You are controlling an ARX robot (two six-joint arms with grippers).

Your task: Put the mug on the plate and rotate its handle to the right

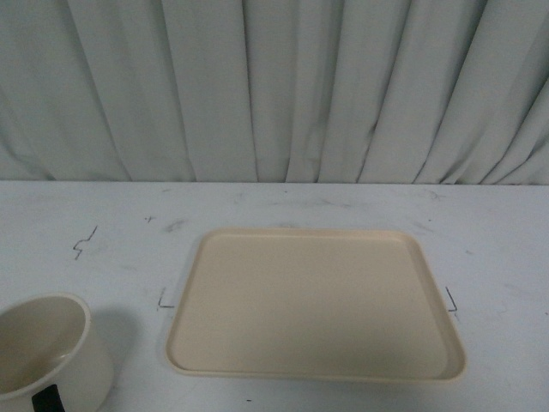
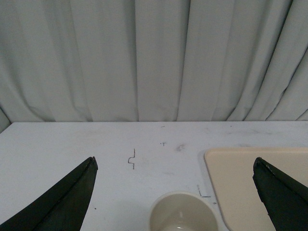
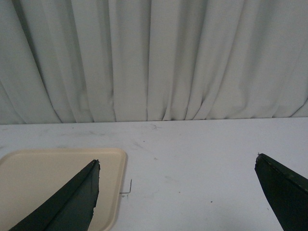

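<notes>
The white mug [image 1: 53, 356] stands upright on the table at the front left, to the left of the plate, partly cut off by the frame edge. A black bit of its handle [image 1: 47, 400] shows at its near side. The beige plate [image 1: 316, 302] lies flat in the middle and holds nothing. No gripper shows in the front view. In the left wrist view my left gripper [image 2: 174, 161] is open, with the mug [image 2: 182, 212] below between its fingers and the plate [image 2: 245, 185] beside it. My right gripper [image 3: 177, 161] is open and empty over bare table beside the plate [image 3: 48, 183].
The white table [image 1: 103, 223] carries small black corner marks [image 1: 84, 242] around the plate. A grey pleated curtain [image 1: 274, 86] hangs along the table's far edge.
</notes>
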